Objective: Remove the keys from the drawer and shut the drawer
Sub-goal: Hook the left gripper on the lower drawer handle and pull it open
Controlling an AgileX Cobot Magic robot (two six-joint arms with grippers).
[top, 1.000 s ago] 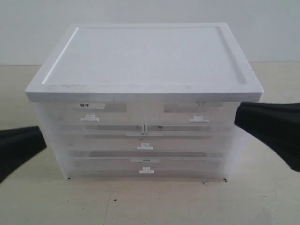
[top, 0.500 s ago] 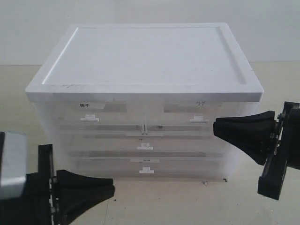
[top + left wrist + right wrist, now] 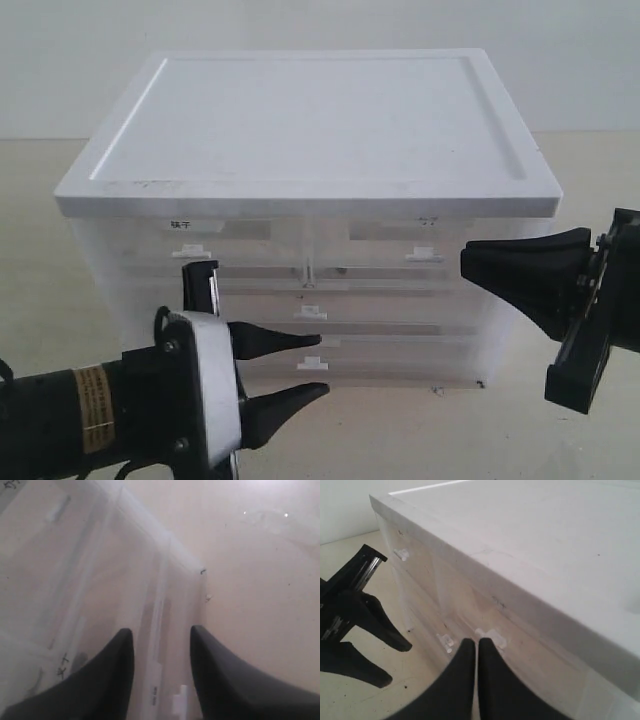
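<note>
Drawer (image 3: 380,305) closed, contents unseen | left end effector (image 3: 320,364) partly open, empty | right end effector (image 3: 478,645) pinched together, empty

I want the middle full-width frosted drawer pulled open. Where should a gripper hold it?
Take the small white centre handle of the full-width translucent frosted plastic drawer; it alone juts from the flat front. Come straight from the front, likely pinching the tab from above and below, as the open left gripper is turned.

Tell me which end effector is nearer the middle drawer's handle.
Left. The left end effector sits open just below the handle, in front of the cabinet; the right end effector is shut, farther off to the handle's right and higher.
</note>
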